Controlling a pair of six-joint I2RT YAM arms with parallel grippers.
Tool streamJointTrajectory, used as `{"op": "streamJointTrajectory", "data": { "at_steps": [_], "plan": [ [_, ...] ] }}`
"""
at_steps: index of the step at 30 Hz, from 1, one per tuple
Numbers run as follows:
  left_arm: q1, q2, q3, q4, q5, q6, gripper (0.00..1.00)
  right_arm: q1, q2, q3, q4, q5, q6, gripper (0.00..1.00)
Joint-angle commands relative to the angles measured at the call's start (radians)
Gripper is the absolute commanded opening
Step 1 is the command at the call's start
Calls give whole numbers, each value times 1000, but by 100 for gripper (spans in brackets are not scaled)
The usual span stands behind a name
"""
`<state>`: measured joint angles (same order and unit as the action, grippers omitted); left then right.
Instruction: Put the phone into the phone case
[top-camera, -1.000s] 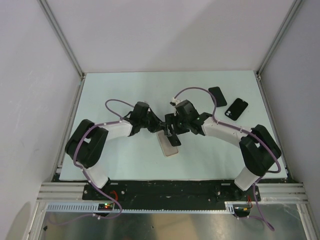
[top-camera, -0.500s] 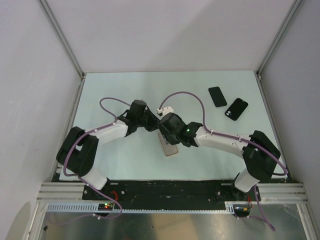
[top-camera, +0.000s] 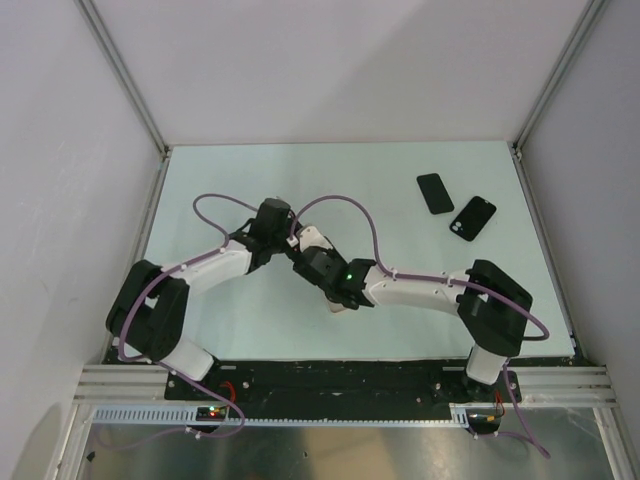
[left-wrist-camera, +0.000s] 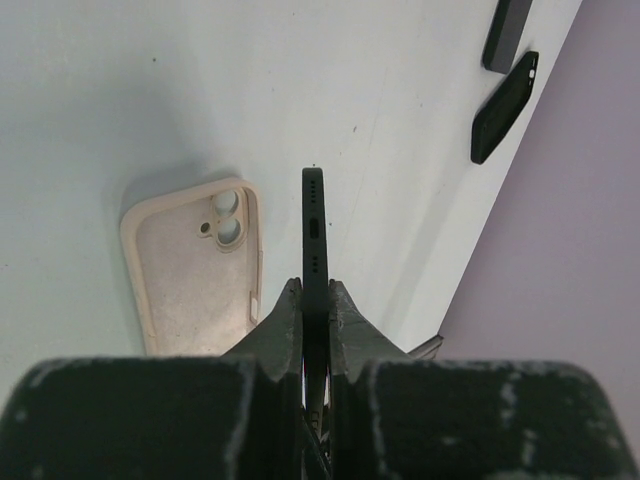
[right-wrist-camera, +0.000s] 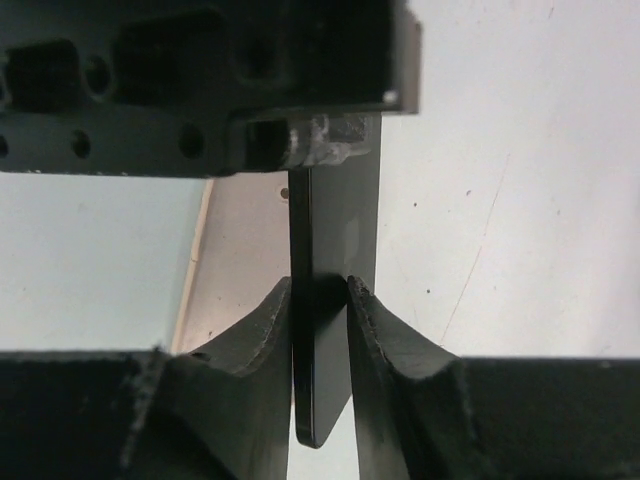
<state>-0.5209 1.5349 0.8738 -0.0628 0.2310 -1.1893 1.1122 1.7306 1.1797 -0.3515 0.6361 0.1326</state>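
A black phone (left-wrist-camera: 315, 230) is held edge-on above the table, with my left gripper (left-wrist-camera: 315, 290) shut on its lower part. My right gripper (right-wrist-camera: 319, 285) has come in from the opposite end, and both its fingers are closing on the faces of the same phone (right-wrist-camera: 335, 230). A beige phone case (left-wrist-camera: 190, 270) lies open side up on the table just left of the phone, camera cut-out at its far end. From the top camera the two grippers meet at the table's middle (top-camera: 298, 248), hiding the phone; only a corner of the case (top-camera: 343, 306) shows.
A second black phone (top-camera: 434, 192) and a black case (top-camera: 472, 217) lie at the back right, close to the right wall. Purple cables loop above both wrists. Grey walls close in the table on three sides.
My right gripper has turned above the beige case, and its jaws have closed in on the phone. The left arm shifted slightly left and kept its grip.
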Motion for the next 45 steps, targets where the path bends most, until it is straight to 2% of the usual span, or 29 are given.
{"op": "streamJointTrajectory", "data": {
  "at_steps": [1, 3, 5, 6, 8, 11, 14, 16, 21, 26, 30, 34, 37, 42, 45],
  "plan": [
    [2, -68, 31, 7, 26, -21, 1, -3, 32, 48, 6, 158, -40, 23],
    [2, -73, 31, 6, 28, -19, 7, -1, 38, 52, 7, 177, -47, 15],
    [2, -81, 31, 7, 33, -13, 21, -1, 37, 55, 8, 193, -54, 4],
    [0, -85, 34, 7, 35, -3, 33, -2, 30, 58, 6, 196, -58, 2],
    [0, -99, 43, 6, 36, 31, 54, -12, 14, 59, 5, 190, -59, 1],
    [2, -127, 67, 0, 23, 98, 78, -34, -30, 62, -9, 131, -45, 0],
    [12, -159, 80, -8, 13, 150, 93, -84, -94, 67, -35, 3, -3, 0],
    [23, -183, 77, -9, 13, 168, 98, -130, -140, 67, -57, -112, 38, 0],
    [65, -269, 28, 4, -5, 194, 100, -269, -232, 58, -83, -409, 182, 0],
    [84, -339, -24, 46, 13, 227, 98, -410, -274, 29, -38, -690, 293, 0],
    [85, -373, -88, 116, 65, 239, 89, -505, -300, -17, 81, -932, 419, 0],
    [85, -399, -162, 182, 125, 240, 76, -583, -310, -89, 263, -1104, 615, 0],
    [85, -411, -197, 208, 157, 233, 70, -604, -317, -148, 428, -1145, 772, 0],
    [85, -403, -231, 289, 213, 177, 68, -602, -330, -264, 705, -1136, 992, 0],
    [84, -395, -239, 329, 244, 145, 66, -593, -323, -307, 812, -1122, 1075, 0]
  ]
}}
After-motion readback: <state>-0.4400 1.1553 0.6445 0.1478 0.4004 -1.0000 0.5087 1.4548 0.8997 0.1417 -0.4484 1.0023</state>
